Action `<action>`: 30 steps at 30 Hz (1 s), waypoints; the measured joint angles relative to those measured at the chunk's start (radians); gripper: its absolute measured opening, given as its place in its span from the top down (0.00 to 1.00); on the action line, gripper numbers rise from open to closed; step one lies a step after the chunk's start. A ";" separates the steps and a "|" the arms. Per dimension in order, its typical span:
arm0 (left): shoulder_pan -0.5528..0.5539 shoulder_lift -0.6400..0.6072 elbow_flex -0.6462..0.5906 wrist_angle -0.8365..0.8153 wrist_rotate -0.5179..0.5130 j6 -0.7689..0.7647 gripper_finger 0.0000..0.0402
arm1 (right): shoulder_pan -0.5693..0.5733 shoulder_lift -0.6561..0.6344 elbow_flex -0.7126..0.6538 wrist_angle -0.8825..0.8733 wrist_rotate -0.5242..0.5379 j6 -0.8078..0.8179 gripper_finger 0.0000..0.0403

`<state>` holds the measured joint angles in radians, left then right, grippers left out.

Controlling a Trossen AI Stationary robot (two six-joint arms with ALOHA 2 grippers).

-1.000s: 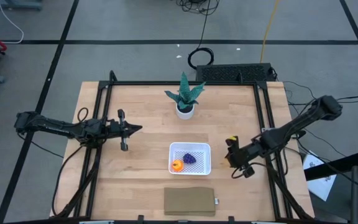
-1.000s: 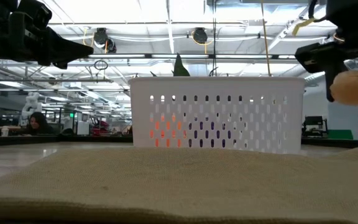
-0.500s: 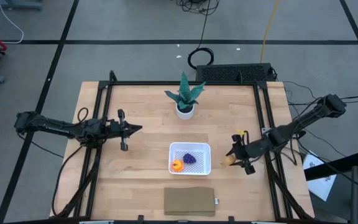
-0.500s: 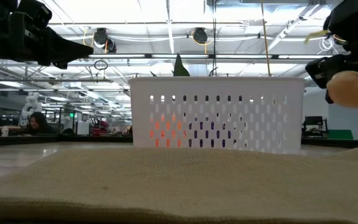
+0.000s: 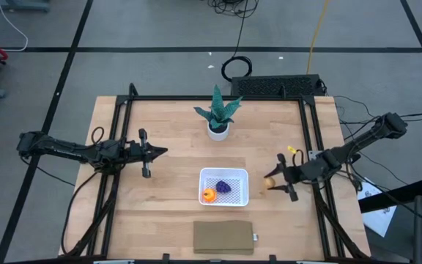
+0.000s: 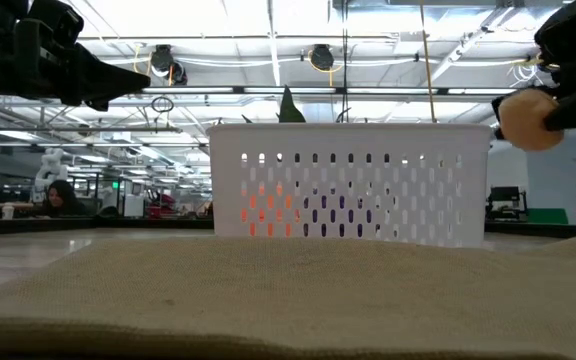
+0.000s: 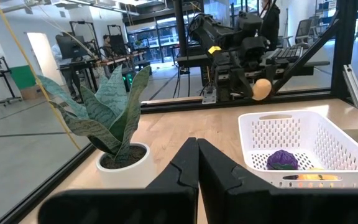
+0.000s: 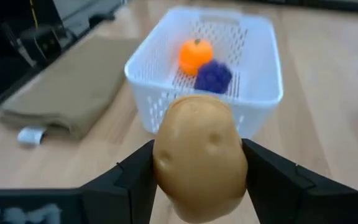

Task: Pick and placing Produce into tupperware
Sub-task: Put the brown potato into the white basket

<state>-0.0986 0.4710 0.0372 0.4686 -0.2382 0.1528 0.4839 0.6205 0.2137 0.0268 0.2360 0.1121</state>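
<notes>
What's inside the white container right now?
The container holds the orange piece and the purple piece. The tan piece is outside it, in the right gripper. Whatever lies under the two pieces is covered.

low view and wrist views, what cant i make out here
- Low view: the white basket wall screens the orange piece and purple piece; only colour shows through the slots.
- Right wrist view: the potato in the right gripper blocks the table below.
- Left wrist view: left gripper hides the near tabletop.
</notes>
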 joint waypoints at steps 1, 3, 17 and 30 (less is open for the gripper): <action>0.000 0.000 0.000 0.000 0.000 0.000 1.00 | 0.000 0.000 -0.001 0.023 0.002 -0.012 0.51; 0.000 0.000 0.000 0.000 0.000 0.000 1.00 | 0.000 0.003 -0.001 0.076 0.004 -0.039 0.51; 0.000 0.000 0.000 0.000 0.000 0.003 1.00 | -0.031 0.169 0.131 0.143 0.003 -0.099 0.52; 0.000 0.000 0.000 0.000 0.000 0.004 1.00 | -0.131 0.437 0.319 0.122 -0.185 -0.077 0.51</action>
<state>-0.0986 0.4710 0.0368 0.4683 -0.2386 0.1566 0.3527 1.0573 0.5327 0.1488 0.0512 0.0351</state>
